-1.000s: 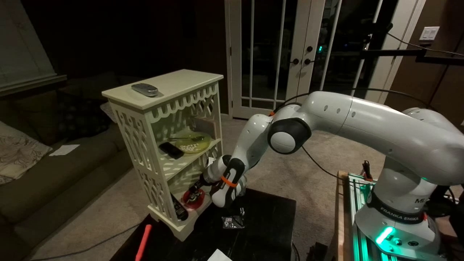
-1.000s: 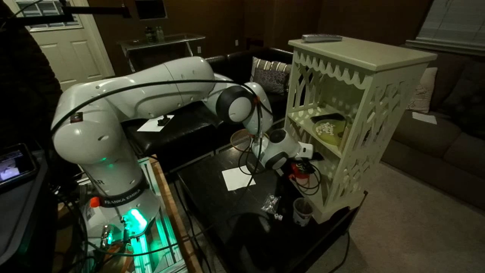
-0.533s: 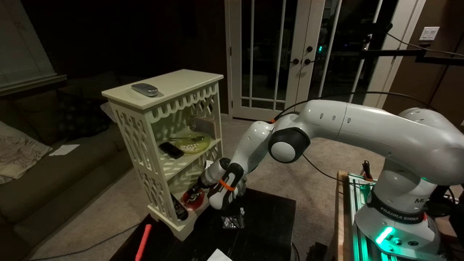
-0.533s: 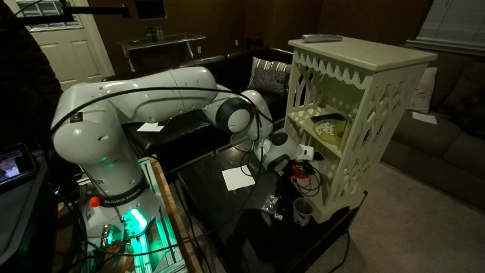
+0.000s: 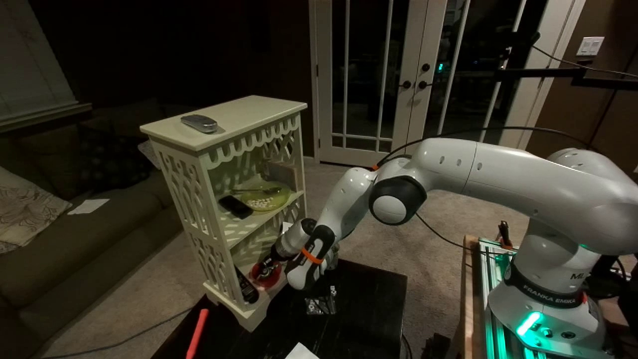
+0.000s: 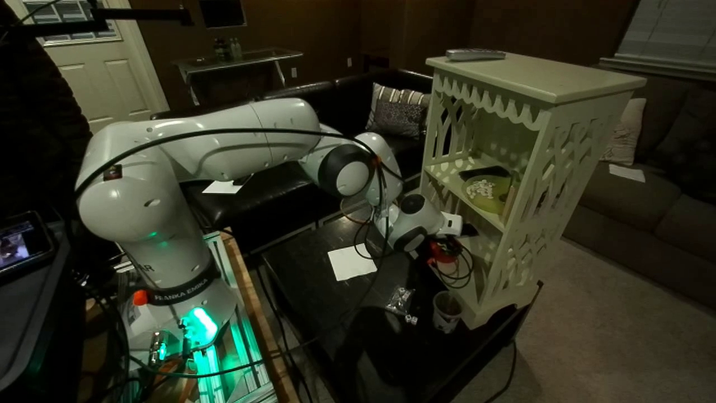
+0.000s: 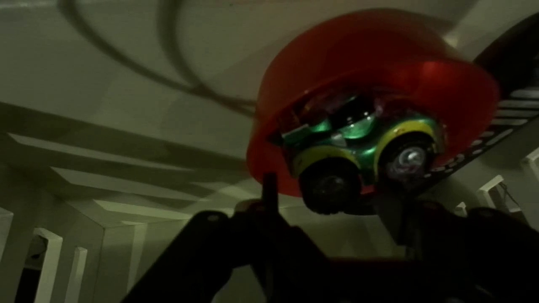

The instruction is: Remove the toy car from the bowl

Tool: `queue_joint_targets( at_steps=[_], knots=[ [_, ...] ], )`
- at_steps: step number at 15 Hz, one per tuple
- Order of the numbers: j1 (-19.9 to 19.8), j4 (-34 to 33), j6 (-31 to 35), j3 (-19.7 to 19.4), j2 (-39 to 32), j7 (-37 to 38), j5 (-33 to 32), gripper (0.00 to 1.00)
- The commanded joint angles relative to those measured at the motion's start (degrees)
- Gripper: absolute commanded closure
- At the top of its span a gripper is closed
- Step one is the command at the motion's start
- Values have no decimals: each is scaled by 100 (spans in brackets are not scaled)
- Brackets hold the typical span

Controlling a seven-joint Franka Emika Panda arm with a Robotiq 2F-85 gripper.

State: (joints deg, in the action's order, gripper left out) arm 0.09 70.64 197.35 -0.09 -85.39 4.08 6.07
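Green toy car point(image 7: 368, 149): in the red bowl point(image 7: 337, 46)
End effector point(image 7: 327, 185): closing, jaws parted at the bowl's rim; contact with the car unclear
Yellow-green dish point(image 5: 282, 197): one level above the bowl

In an exterior view, a grey remote point(image 5: 199, 123) is seen atop the white cabinet point(image 5: 249, 112), a yellow-green plate point(image 5: 281, 198) inside, glass doors point(image 5: 418, 112) far behind at right.

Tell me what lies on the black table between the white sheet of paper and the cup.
A clear plastic bag lies between the paper and the cup, with small white cubes next to it; this shows in an exterior view.
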Motion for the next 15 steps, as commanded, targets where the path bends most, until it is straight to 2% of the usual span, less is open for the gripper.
queue_joint_targets(
  at_steps=[1, 3, 5, 7, 10, 13, 15],
  knots=[
    [-89, -24, -99, 108, 0, -81, -165, 70],
    [-101, -29, -87, 132, 0, -84, -187, 84],
    [-85, -41, -82, 121, 5, -81, -182, 93],
    [-120, -47, -37, 210, 5, -79, -239, 92],
    [-271, -3, 150, 560, 43, -75, -489, 92],
    [-484, 490, 583, 933, 343, -48, -814, 92],
    [-575, 819, 1035, 1012, 528, -12, -942, 92]
  ],
)
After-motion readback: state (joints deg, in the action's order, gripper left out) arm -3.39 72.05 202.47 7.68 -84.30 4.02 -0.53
